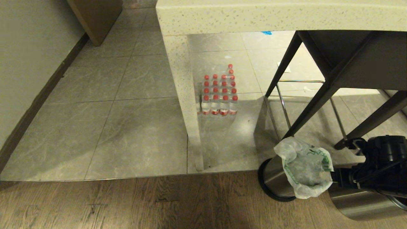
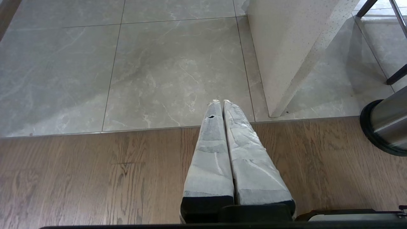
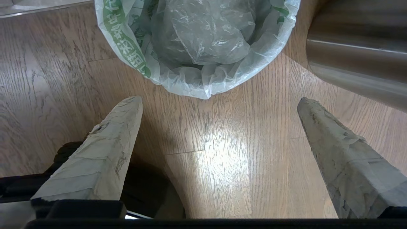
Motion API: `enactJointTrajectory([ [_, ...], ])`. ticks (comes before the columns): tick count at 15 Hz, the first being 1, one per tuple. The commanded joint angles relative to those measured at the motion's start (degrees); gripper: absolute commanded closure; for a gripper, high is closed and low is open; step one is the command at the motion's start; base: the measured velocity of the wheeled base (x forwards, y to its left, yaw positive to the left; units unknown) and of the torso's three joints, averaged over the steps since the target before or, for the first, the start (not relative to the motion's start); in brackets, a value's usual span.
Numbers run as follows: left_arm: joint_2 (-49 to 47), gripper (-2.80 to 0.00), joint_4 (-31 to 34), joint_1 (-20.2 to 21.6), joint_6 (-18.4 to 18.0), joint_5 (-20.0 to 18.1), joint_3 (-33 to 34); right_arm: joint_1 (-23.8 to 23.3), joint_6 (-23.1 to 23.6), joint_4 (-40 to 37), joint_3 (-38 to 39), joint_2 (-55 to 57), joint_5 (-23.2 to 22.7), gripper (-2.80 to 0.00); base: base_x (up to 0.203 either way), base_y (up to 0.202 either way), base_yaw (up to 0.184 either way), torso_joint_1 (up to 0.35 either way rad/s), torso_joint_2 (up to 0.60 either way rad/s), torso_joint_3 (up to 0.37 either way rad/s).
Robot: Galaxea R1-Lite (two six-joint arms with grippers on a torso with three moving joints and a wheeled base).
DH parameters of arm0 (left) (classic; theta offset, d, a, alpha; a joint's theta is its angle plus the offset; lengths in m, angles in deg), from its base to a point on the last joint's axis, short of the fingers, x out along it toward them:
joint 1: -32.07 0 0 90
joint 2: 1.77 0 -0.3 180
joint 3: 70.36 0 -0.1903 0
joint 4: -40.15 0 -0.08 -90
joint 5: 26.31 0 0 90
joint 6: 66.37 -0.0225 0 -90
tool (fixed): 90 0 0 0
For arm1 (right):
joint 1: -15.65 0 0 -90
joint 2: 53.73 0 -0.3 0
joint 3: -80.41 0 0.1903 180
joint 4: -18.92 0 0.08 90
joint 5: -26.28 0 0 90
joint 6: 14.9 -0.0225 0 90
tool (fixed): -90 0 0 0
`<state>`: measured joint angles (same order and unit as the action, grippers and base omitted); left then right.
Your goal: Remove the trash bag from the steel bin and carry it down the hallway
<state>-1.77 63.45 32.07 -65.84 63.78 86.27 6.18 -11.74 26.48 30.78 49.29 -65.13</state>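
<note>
Steel bin (image 1: 276, 178): stands on the wood floor by the tile edge, next to the black stool legs (image 1: 313, 108).
Trash bag (image 1: 305, 170): sits in the bin, rim with green lettering folded out over the bin's edge.
Right gripper (image 3: 219, 101): fingers spread wide, holding nothing, tips just short of the bag rim (image 3: 197, 86); probably no contact.
Left gripper (image 2: 219, 102): fingers pressed together, empty, well apart from the bin, over the floor seam.
Second steel cylinder (image 1: 362, 203): beside the right arm.
</note>
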Motion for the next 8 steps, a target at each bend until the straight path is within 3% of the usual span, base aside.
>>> enactJointTrajectory([
  [1, 0.01, 0.00, -0.01, 0.00, 0.00, 0.04, 0.00, 9.56, -4.56, -39.71, 22.48, -103.00, 2.56, -2.80, 0.000, 0.000, 0.000, 0.000, 0.00, 0.000],
  [8, 0.00, 0.00, -0.01, 0.00, 0.00, 0.09, 0.00, 9.56, -4.56, -39.71, 22.48, -103.02, 2.56, -2.80, 0.000, 0.000, 0.000, 0.000, 0.00, 0.000],
])
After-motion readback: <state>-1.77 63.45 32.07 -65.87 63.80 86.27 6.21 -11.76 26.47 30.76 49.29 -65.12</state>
